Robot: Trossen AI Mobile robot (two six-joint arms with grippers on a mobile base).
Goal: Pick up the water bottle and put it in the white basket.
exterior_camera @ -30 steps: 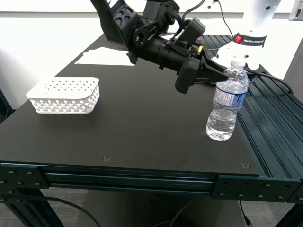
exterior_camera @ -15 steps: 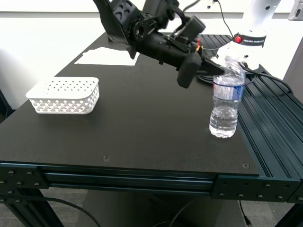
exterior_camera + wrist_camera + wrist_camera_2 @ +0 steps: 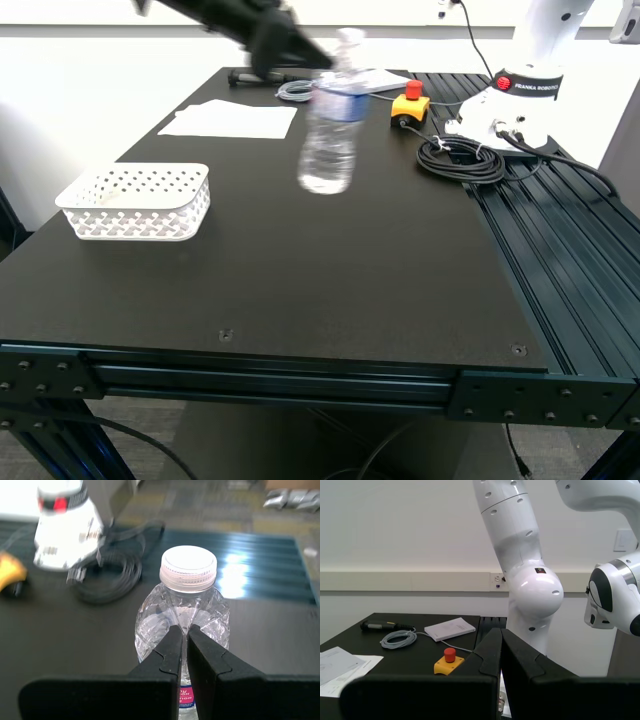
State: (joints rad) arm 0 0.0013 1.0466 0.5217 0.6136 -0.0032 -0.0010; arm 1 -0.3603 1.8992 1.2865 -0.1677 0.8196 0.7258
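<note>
The water bottle [image 3: 328, 130], clear with a white cap and blue label, hangs upright above the middle of the black table, blurred by motion. My first gripper [image 3: 316, 60] reaches it from the exterior view's upper left and holds it just under the cap. In the first wrist view the bottle [image 3: 192, 600] stays sharp against a blurred background. There my first gripper [image 3: 183, 628] has its jaws nearly together at the bottle's shoulder. The white basket [image 3: 140, 220] sits near the exterior view's left edge, well apart. My second gripper [image 3: 501, 636] is shut on nothing.
White paper sheets [image 3: 235, 120] lie behind the basket. A yellow emergency-stop button [image 3: 410, 103], a coiled black cable [image 3: 460, 160] and a white robot's base [image 3: 515, 100] stand at the back on the exterior view's right. Ridged rails [image 3: 570, 260] run along that side.
The first arm has swung from the exterior view's right toward the back middle. The bottle has left the table's front right and travelled with it toward the basket side.
</note>
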